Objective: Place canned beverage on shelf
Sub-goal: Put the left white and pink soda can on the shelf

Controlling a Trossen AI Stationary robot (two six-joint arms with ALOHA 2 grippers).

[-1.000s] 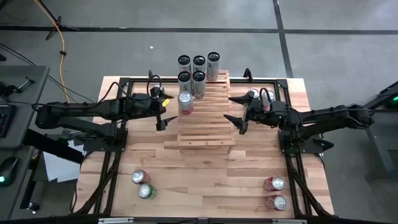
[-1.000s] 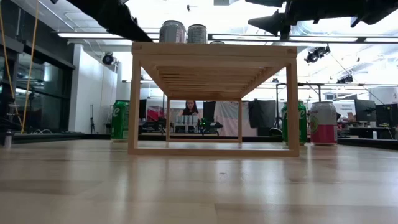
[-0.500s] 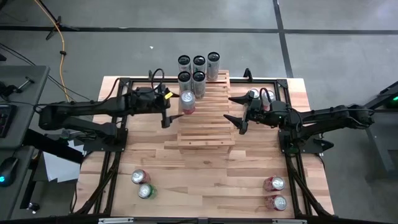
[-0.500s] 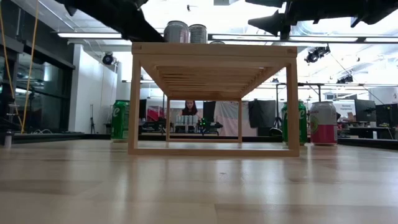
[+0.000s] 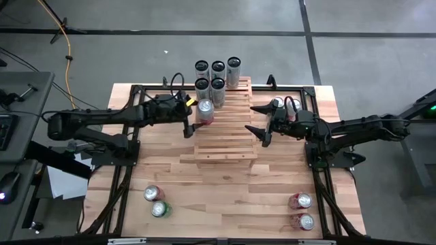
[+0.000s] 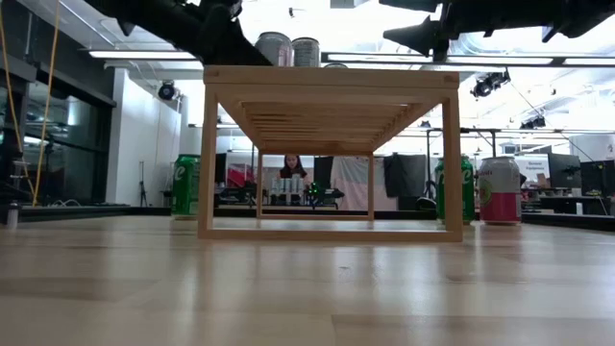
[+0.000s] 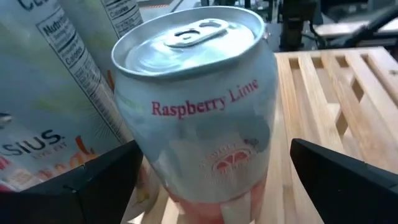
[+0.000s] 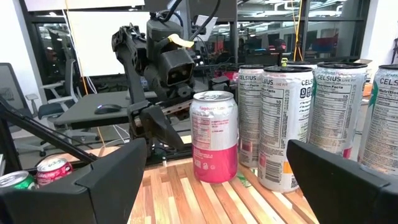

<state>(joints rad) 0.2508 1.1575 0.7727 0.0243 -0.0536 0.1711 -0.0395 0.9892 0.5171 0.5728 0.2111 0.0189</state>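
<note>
A short pink-and-white can (image 5: 204, 112), lettered Raspberry Lime (image 7: 199, 118), stands upright on its base on the far left part of the pale slatted shelf (image 5: 225, 136). My left gripper (image 5: 193, 117) is open and comes level from the table's left. One finger (image 7: 81, 186) stands on each side of the can, with a gap I cannot judge. My right gripper (image 5: 255, 119) hangs open over the shelf's right edge, holding nothing. Several tall Celsius cans (image 5: 216, 75) stand on the shelf's far end, right behind the pink can (image 8: 214, 137).
Two cans (image 5: 155, 201) stand near the table's front left and two more (image 5: 300, 209) at the front right. Another pair (image 5: 283, 103) sits far right, behind my right gripper. The shelf's near steps (image 5: 221, 153) are bare slats.
My left gripper has moved toward the table's right, up to the pink can, rolling somewhat as it went, and its fingers now flank the can. It has stayed open. The can has shifted slightly toward the table's right.
</note>
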